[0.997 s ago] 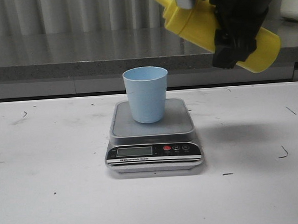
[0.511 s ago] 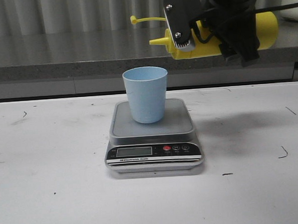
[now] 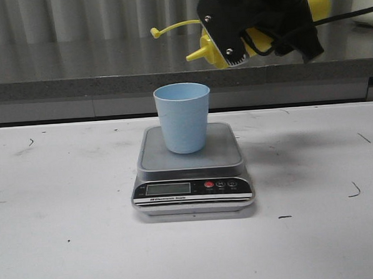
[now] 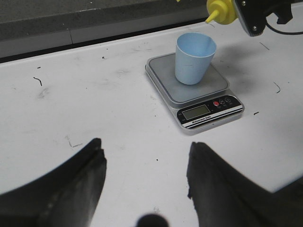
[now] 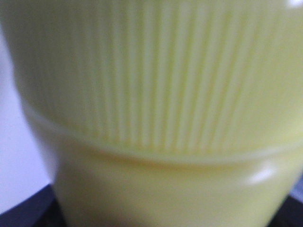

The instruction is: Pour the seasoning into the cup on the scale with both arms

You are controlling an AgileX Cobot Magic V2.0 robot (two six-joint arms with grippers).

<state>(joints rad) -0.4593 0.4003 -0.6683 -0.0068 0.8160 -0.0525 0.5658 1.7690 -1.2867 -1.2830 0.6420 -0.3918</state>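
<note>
1. The seasoning [image 3: 216,49], a yellow squeeze bottle, hangs in the air above and to the right of the cup [image 3: 183,116], tipped past level so that its conical nozzle points left and a little downward. Its thin cap strap [image 3: 171,28] trails out to the left, so the cap appears to be off.
2. The right pincer [image 3: 255,23] is closed around the bottle's body; in the right wrist view the ribbed yellow wall fills the picture.
3. The nozzle tip sits above the cup's right rim or just outside it; I cannot tell which. Nothing is seen falling from it.
4. The cup stands upright on the steel platform of the scale [image 3: 192,170], which rests at the middle of the white desk [image 3: 67,246].
5. The left pincer [image 4: 144,182] hovers over the near left of the desk, well apart from the scale, its fingers spread wide and empty.
6. My judgement: the step in hand is lining up the pour. The next move calls for bringing the nozzle squarely over the cup's mouth, tipping further, and squeezing gently.
</note>
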